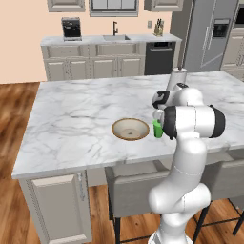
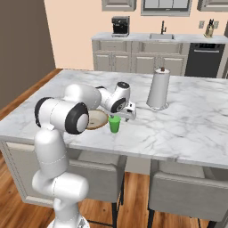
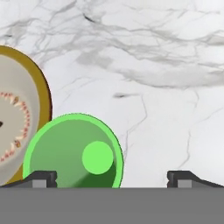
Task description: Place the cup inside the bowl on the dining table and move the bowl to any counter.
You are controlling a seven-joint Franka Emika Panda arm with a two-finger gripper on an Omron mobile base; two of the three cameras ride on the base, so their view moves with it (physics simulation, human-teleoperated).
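Note:
The bright green cup stands upright on the dining table, just right of the bowl as the left base view shows it. The bowl has a brown rim and a pale speckled inside, with nothing in it. My gripper hangs open just above the cup, its fingertips wide apart and the cup below the left one. From the right base view the gripper sits right over the cup, and my arm covers part of the bowl. The cup is in plain view.
A white paper-towel roll stands on the table behind the cup. Grey chairs are tucked under the near edge. The counter with its sink and black faucet runs along the far wall, beside a coffee machine.

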